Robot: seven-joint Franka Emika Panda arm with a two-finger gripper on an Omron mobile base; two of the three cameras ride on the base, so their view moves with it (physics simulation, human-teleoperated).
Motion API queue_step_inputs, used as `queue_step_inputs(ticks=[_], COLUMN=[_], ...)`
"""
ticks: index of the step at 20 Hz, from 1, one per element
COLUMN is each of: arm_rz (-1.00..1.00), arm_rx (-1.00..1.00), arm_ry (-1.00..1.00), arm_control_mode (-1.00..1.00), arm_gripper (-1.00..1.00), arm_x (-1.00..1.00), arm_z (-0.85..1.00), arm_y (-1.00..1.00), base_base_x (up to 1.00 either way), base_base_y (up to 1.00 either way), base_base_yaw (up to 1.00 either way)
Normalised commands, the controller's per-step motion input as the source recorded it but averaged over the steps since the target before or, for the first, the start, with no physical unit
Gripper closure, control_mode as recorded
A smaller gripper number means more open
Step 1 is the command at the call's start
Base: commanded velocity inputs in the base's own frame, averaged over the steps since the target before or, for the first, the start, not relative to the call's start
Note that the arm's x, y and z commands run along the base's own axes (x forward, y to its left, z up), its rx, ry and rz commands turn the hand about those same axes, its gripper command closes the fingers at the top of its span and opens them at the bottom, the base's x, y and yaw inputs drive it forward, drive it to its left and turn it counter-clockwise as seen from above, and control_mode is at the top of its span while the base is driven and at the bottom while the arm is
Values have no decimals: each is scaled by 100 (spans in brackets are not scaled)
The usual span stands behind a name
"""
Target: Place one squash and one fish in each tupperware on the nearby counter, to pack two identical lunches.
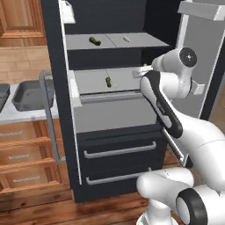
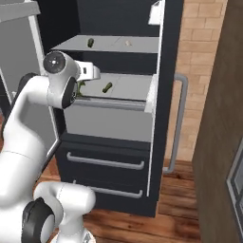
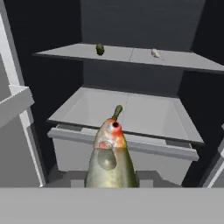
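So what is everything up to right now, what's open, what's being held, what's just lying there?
Fridge door: swung open.
Claw: shut on the greenish-yellow fish.
Greenish-yellow fish: held, head pointing into the fridge.
Upper-shelf squash: lying loose on the shelf.
Pale fish: lying on the same upper shelf, apart from that squash.
Lower squash: lying on the lower shelf.
Grey tray: on the counter to the left; contents can't be made out.

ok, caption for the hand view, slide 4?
Gripper shut on a greenish fish before the open fridge; one squash on the lower shelf, another squash on the upper shelf.
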Motion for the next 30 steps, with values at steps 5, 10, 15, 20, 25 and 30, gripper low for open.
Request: queue_step_inputs(ticks=[5, 10, 15, 20, 25, 30], arm_rz=[0, 0, 0, 0, 0, 0], arm_rx=[0, 0, 0, 0, 0, 0], arm_ry=[0, 0, 0, 0, 0, 0], arm_control_mode=[100, 100, 100, 100, 100, 100], arm_gripper=[100, 100, 100, 100, 100, 100], arm_x=[0, 0, 0, 0, 0, 0], arm_z=[0, 0, 0, 0, 0, 0], arm_y=[0, 0, 0, 0, 0, 0], base_base_x=[-72, -19, -32, -36, -14, 15], base_base_y=[44, 94, 96, 96, 100, 100], base_base_yaw=[-6, -19, -26, -27, -26, -9])
